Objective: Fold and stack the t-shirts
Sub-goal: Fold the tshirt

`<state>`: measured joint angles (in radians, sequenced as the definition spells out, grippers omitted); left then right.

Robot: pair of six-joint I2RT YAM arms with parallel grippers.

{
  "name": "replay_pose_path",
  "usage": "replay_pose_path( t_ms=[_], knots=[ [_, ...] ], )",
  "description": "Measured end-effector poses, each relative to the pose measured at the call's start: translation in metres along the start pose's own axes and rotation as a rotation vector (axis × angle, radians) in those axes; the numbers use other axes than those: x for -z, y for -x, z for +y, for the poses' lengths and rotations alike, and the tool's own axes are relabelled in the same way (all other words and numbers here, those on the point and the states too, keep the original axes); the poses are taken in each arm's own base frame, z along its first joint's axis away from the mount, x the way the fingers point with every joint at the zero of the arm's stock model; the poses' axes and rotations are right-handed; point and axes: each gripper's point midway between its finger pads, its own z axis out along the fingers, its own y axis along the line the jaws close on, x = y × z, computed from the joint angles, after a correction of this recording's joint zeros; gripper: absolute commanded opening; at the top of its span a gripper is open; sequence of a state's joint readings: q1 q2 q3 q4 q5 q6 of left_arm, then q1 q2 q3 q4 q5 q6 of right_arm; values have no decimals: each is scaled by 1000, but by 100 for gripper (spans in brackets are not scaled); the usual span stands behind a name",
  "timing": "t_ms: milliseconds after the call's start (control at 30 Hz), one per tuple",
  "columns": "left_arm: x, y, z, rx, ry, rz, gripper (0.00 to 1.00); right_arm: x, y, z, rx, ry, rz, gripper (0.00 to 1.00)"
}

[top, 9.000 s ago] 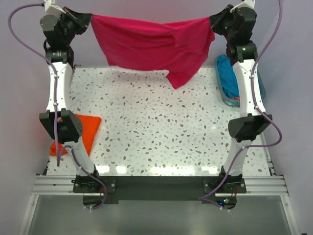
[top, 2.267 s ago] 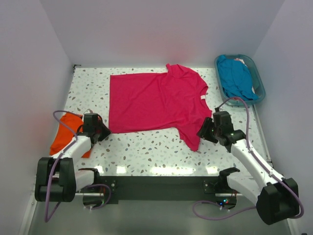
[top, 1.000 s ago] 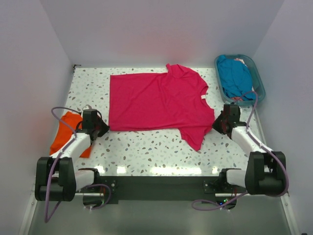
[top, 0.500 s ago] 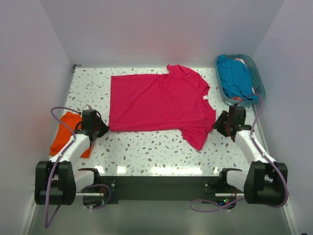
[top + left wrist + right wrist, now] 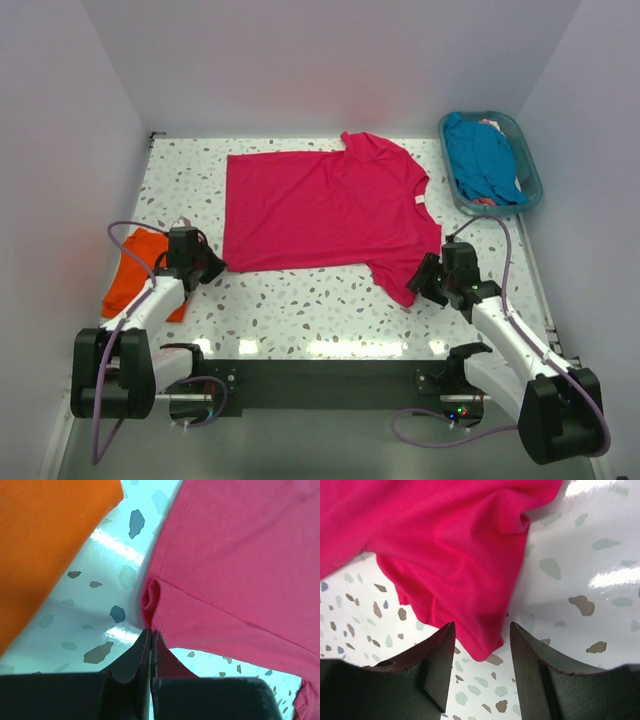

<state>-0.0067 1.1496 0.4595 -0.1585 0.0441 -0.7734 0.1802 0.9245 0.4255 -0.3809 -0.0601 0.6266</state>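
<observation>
**Top external view.** The magenta t-shirt [image 5: 325, 205] lies spread flat on the speckled table [image 5: 300, 310], neck toward the right. The orange t-shirt [image 5: 132, 278] lies folded at the table's left edge. The teal blue t-shirt [image 5: 478, 150] is heaped in the basket [image 5: 533, 182] at the far right corner. The left gripper [image 5: 213, 267] sits at the magenta shirt's near-left hem corner. The right gripper [image 5: 424, 279] sits at the tip of the near sleeve.

**Left wrist view.** The left gripper [image 5: 150, 633] has its fingers pressed together on the puckered hem corner of the magenta t-shirt [image 5: 240, 555]. The orange t-shirt [image 5: 45, 545] lies just beside it, across a strip of table [image 5: 100, 615].

**Right wrist view.** The right gripper [image 5: 481, 630] has its fingers spread apart, straddling the sleeve tip of the magenta t-shirt [image 5: 435, 530], which lies on the table [image 5: 580, 555].
</observation>
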Motion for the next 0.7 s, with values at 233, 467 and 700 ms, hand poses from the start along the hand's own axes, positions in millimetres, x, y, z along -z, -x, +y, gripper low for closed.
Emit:
replay_pose_path(
  t_ms=[233,467,700],
  knots=[
    [0,1,-1,0,-6,-5,0,-6,-19,0,2,-15,44,49],
    [0,2,-3,-1,-13,-9,0,-16,-27,-2,-11,-25,67,8],
    [0,0,-1,0,-10,-5,0,3,-23,5,-10,25,25,0]
  ],
)
